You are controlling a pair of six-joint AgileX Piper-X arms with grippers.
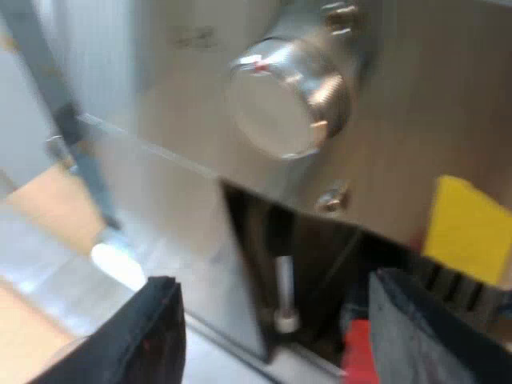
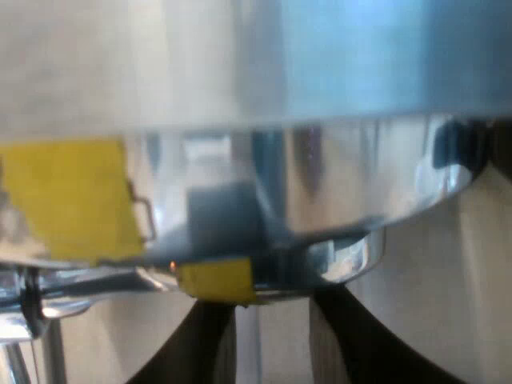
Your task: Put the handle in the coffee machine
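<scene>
left jaws wide, empty, near round polished knob (image 1: 284,100) on brushed-steel espresso machine (image 1: 424,96); right jaws' state unclear

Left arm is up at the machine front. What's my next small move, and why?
I'd probably shift the left pincer sideways until the handle's red end sits mid-gap, then close. Its fingers are wide open at the espresso machine's front, but the red end lies close beside one finger, off centre.

Left tool (image 1: 280,340): two black fingers (image 1: 136,336) spread wide apart. Right tool (image 2: 272,340): black fingers (image 2: 200,344) parted by a narrower gap, tips leaning slightly inward.
</scene>
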